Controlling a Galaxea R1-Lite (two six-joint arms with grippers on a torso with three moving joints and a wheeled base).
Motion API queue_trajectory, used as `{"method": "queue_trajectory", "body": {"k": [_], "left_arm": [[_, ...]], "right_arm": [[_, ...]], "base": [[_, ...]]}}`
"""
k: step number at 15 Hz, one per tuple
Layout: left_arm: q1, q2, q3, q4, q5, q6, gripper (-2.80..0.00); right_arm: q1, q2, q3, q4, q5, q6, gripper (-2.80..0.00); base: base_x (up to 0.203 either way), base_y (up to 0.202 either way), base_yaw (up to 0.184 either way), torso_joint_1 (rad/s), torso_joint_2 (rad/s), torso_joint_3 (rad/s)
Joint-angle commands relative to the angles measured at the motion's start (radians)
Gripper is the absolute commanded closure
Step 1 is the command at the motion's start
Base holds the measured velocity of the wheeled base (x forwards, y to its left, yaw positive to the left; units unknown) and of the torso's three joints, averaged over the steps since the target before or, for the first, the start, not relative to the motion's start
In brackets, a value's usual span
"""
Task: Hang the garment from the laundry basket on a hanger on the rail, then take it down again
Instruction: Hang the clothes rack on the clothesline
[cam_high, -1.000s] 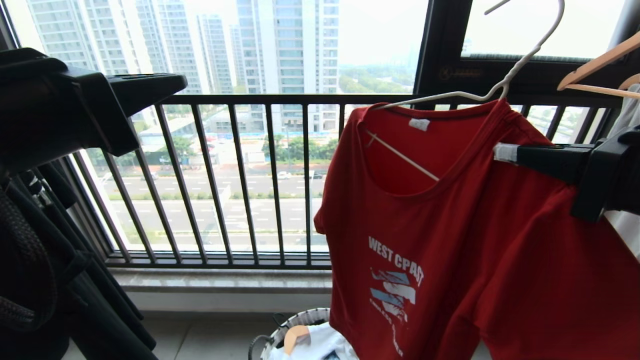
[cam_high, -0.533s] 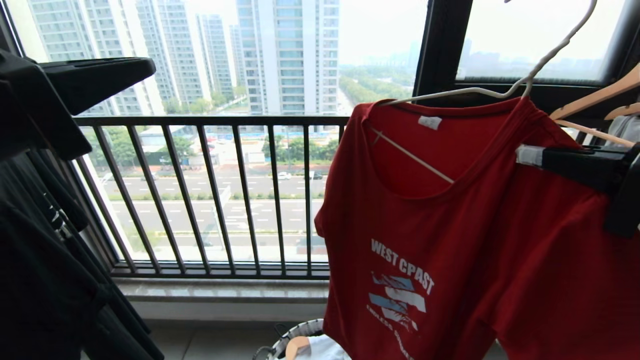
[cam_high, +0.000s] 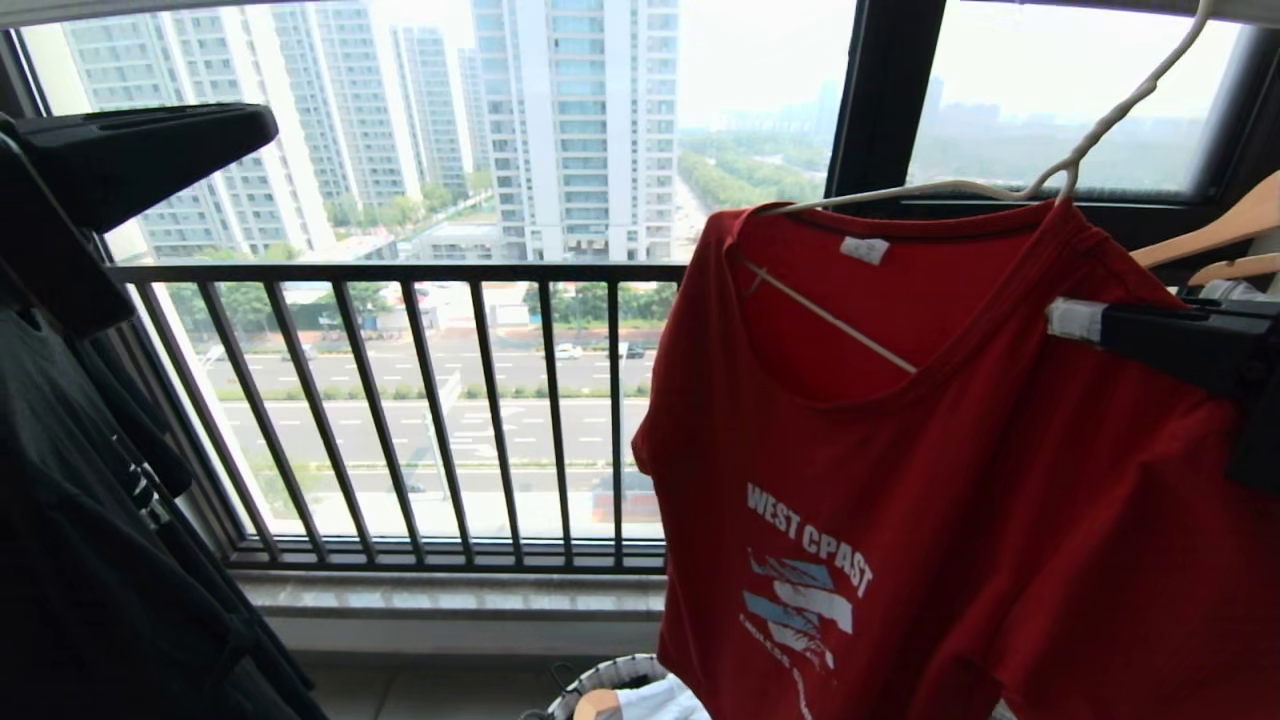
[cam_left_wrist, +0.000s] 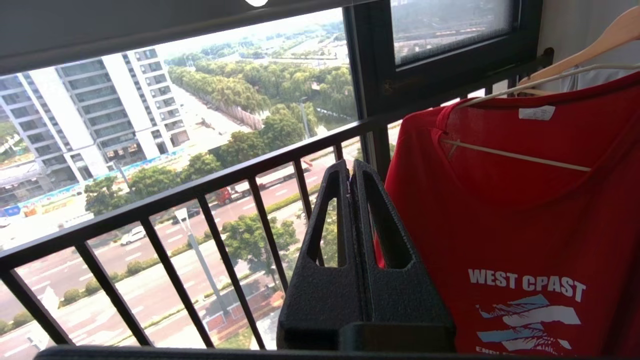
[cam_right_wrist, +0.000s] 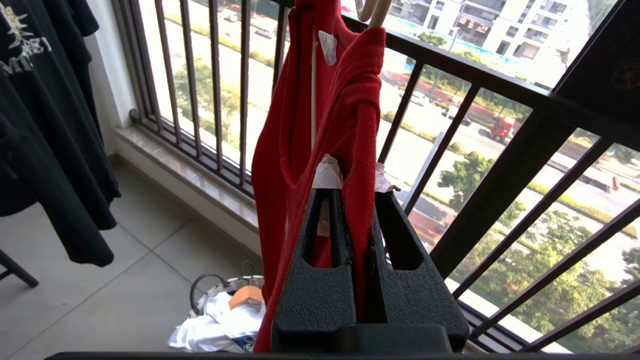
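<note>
Right gripper (cam_right_wrist: 357, 175) is pinching the red shirt (cam_high: 900, 480) on its hanger (cam_high: 1010, 180); left gripper (cam_left_wrist: 350, 172) is idling closed, empty. Below, basket (cam_high: 600, 680) is sitting on tiled floor (cam_right_wrist: 100, 280); beyond, railing (cam_high: 420, 400) is fronting the towers.

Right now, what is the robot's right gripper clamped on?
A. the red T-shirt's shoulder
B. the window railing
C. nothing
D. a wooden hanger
A: in the right wrist view the right gripper is shut with a fold of the red T-shirt pinched between its taped fingertips.
</note>
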Motion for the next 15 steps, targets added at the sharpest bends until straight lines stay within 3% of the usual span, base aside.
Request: {"method": "queue_trajectory", "body": {"k": [1, 10, 15], "left_arm": [[0.0, -0.006, 0.0, -0.002, -0.001, 0.001, 0.0], [0.0, -0.015, 0.0, -0.007, -0.001, -0.002, 0.0], [0.0, -0.019, 0.002, -0.01, -0.001, -0.005, 0.0]], "right_arm": [[0.0, -0.013, 0.009, -0.001, 0.001, -0.014, 0.0], [0.002, -0.021, 0.025, -0.004, 0.008, -0.034, 0.0], [0.003, -0.027, 0.028, -0.004, 0.04, -0.044, 0.0]], "base": [[0.0, 0.0, 0.0, 0.173, -0.36, -0.195], [0.0, 0.0, 0.0, 0.15, -0.32, -0.167], [0.0, 0.0, 0.0, 0.0, 0.0, 0.0]]}}
